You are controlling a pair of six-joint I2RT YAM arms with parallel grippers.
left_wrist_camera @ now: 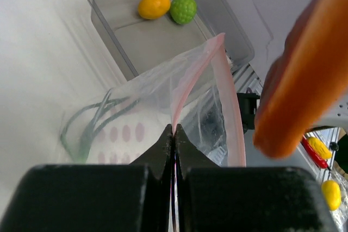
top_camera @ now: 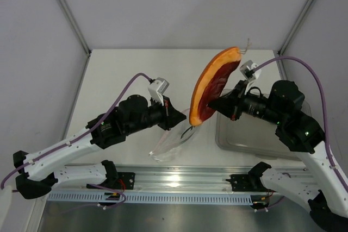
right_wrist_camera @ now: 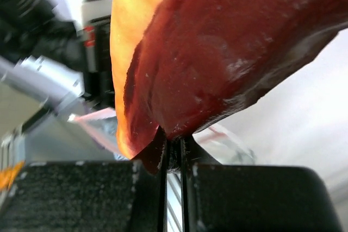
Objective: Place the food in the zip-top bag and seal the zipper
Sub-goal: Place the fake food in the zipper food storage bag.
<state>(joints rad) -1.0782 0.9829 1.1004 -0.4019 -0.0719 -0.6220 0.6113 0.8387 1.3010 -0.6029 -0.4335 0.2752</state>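
My right gripper [top_camera: 213,104] is shut on the reddish-brown slice with orange edge [top_camera: 213,84] and holds it upright in the air, its lower end just above the mouth of the zip-top bag [top_camera: 173,140]. The slice fills the right wrist view [right_wrist_camera: 217,47]. My left gripper [top_camera: 175,117] is shut on the bag's pink zipper strip [left_wrist_camera: 187,82] and holds the mouth open. The clear bag [left_wrist_camera: 141,112] hangs before it. A yellow-orange fruit [left_wrist_camera: 154,4] and a green fruit [left_wrist_camera: 183,9] lie in the tray. The dark-green bit shows through the clear bag.
A rigid clear tray [top_camera: 255,134] stands on the table under the right arm; it also shows in the left wrist view [left_wrist_camera: 109,9]. An aluminium rail [top_camera: 179,180] runs along the near edge. Grey walls enclose the white table [top_camera: 136,74].
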